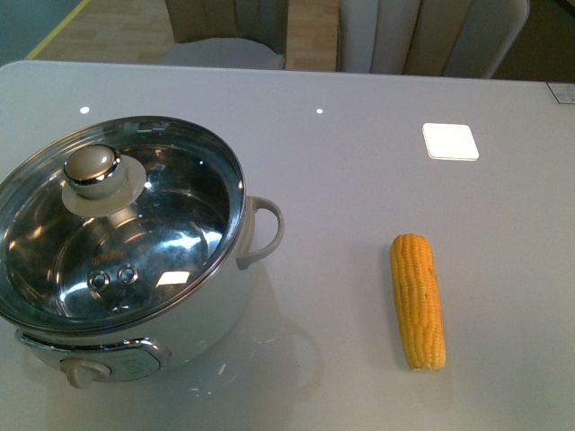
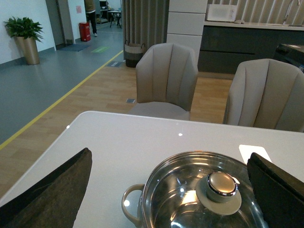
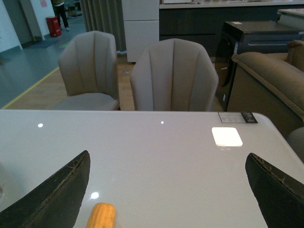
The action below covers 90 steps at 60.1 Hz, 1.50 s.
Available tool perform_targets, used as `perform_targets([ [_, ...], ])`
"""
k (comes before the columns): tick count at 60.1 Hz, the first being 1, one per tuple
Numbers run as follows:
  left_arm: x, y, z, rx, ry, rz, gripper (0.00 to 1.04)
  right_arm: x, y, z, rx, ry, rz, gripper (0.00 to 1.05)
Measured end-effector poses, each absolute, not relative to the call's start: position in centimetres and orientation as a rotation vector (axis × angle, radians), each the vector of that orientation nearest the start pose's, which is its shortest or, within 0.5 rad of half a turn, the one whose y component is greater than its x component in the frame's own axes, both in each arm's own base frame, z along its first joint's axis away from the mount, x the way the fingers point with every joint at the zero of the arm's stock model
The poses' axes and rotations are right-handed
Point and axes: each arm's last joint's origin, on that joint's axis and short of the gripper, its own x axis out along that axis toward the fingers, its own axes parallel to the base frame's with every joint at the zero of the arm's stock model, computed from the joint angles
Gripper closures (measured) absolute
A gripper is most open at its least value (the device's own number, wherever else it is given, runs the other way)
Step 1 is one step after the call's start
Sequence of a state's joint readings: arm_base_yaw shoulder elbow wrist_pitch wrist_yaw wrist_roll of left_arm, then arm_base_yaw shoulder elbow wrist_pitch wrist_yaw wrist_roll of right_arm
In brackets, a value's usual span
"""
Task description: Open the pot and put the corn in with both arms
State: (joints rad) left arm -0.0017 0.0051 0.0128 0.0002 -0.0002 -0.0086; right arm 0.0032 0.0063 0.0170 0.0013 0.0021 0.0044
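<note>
The pot (image 1: 135, 296) stands at the table's left, white-bodied with a steel rim, a loop handle (image 1: 266, 229) and a front knob (image 1: 79, 370). A glass lid with a shiny knob (image 1: 92, 170) covers it. The yellow corn (image 1: 418, 300) lies alone on the table to the right. No arm shows in the front view. In the left wrist view my left gripper (image 2: 173, 190) is open, hanging above the lidded pot (image 2: 204, 194), its knob (image 2: 222, 184) nearer one finger. In the right wrist view my right gripper (image 3: 171, 190) is open above the table, with the corn's tip (image 3: 101, 216) near one finger.
A white table (image 1: 359, 162) carries a bright square reflection (image 1: 449, 141). Beige chairs (image 3: 173, 78) stand behind the far edge, with a sofa (image 3: 266, 80) to the right. A small label (image 1: 561, 92) lies at the far right corner.
</note>
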Motion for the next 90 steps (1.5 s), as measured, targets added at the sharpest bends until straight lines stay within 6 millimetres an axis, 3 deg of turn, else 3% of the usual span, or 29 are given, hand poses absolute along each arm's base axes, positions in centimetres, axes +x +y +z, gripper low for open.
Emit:
perform_targets([
  [5, 9.7, 0.0, 16.7, -0.009, -0.004, -0.002, 0.07, 9.7, 0.0, 16.9, 0.005, -0.012, 0.001, 0.09],
  [12, 9.9, -0.4, 16.9, -0.079, 0.387, 0.108, 0.07, 9.7, 0.0, 16.9, 0.004, -0.013, 0.001, 0.09],
  [17, 10.4, -1.1, 16.9, -0.085, 0.487, 0.085, 0.07, 9.7, 0.0, 16.9, 0.004, -0.013, 0.001, 0.09],
  [24, 11.4, -2.0, 17.6, -0.077, 0.471, 0.044, 0.07, 9.7, 0.0, 16.9, 0.004, -0.013, 0.001, 0.09],
  [30, 13.6, -3.2, 17.7, -0.064, 0.447, 0.0, 0.07, 9.7, 0.0, 16.9, 0.004, -0.013, 0.001, 0.09],
  [49, 20.7, -6.1, 14.4, -0.033, 0.444, -0.039, 0.07, 9.7, 0.0, 16.9, 0.004, -0.013, 0.001, 0.09],
  [58, 23.0, -7.2, 12.7, -0.011, 0.465, -0.048, 0.07, 9.7, 0.0, 16.9, 0.004, -0.013, 0.001, 0.09],
  [77, 25.6, -7.8, 9.2, 0.017, 0.524, -0.033, 0.07, 9.7, 0.0, 16.9, 0.004, -0.013, 0.001, 0.09],
  [90, 26.6, -8.1, 7.9, 0.023, 0.528, -0.043, 0.07, 9.7, 0.0, 16.9, 0.004, -0.013, 0.002, 0.09],
])
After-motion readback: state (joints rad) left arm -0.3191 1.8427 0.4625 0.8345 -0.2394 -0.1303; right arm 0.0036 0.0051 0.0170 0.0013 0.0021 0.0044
